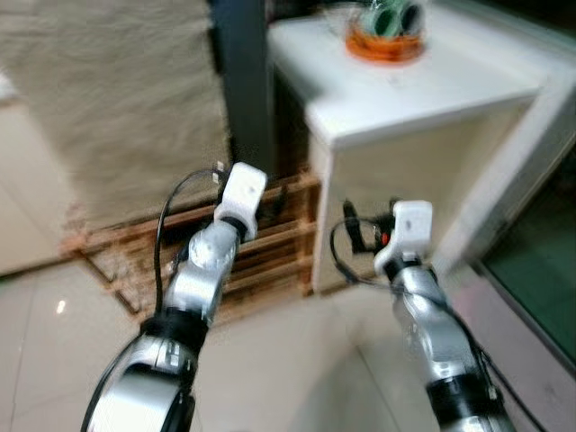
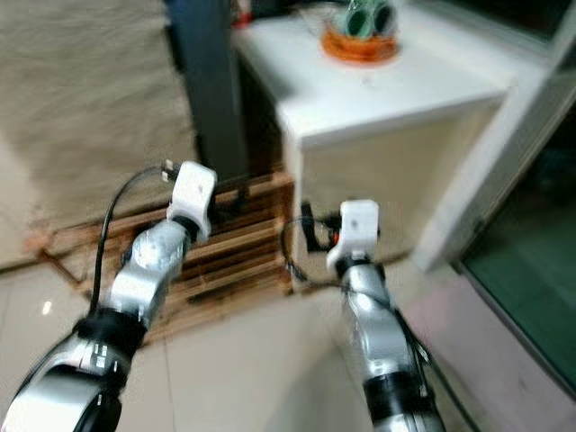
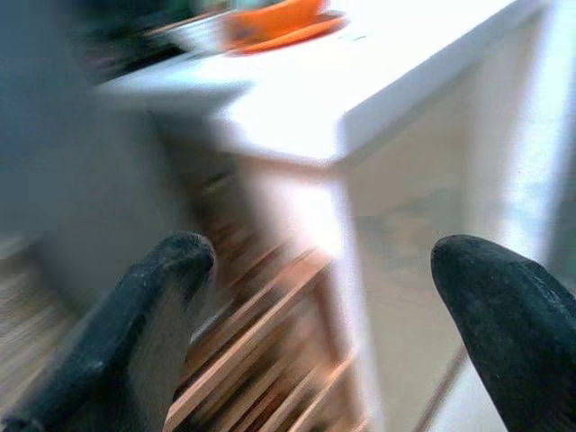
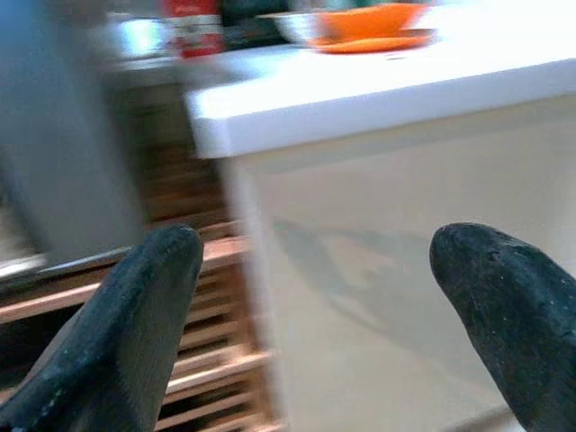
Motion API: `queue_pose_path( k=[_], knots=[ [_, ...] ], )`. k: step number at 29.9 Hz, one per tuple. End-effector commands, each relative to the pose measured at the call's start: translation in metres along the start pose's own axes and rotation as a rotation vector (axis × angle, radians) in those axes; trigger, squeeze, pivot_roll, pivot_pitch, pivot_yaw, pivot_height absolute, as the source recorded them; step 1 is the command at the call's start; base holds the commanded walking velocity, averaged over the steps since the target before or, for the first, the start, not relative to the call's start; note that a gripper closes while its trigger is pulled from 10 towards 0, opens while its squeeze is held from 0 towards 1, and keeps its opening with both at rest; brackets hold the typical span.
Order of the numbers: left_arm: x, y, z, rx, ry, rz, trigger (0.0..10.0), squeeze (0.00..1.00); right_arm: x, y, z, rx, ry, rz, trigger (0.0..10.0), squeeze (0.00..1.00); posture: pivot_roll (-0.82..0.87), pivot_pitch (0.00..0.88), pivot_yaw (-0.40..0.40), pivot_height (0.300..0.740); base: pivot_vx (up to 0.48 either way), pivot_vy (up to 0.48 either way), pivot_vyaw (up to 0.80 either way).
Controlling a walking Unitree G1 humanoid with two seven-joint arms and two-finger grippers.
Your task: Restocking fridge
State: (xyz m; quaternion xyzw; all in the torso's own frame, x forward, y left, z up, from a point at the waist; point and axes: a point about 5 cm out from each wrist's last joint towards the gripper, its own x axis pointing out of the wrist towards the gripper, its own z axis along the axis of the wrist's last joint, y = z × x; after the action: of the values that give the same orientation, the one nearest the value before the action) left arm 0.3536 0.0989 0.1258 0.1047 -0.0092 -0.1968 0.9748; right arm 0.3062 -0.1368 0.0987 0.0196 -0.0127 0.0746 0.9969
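Both the left gripper and right gripper are held spread and empty before the white box-shaped cabinet, an orange round dish seen on its top.

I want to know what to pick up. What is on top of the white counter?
On the white counter stands an orange dish holding greenish round items, too blurred to name. The right wrist view also shows a red can behind.
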Motion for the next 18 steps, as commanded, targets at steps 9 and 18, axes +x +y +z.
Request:
queue_pose_path(
  k=[9,18],
  knots=[
    [0.003,-0.008,0.001,0.005,0.000,-0.006,10.0,0.00,0.000,-0.017,0.004,-0.008,-0.032,-0.077,10.0,0.00,-0.10,0.000,0.013,0.740,0.000,0.000,-0.61],
    [-0.014,0.009,-0.020,-0.183,-0.002,0.087,10.0,0.00,-0.012,-0.043,0.000,-0.022,-0.044,-0.248,10.0,0.00,-0.10,0.000,0.009,0.740,0.000,0.000,-0.62]
  ],
)
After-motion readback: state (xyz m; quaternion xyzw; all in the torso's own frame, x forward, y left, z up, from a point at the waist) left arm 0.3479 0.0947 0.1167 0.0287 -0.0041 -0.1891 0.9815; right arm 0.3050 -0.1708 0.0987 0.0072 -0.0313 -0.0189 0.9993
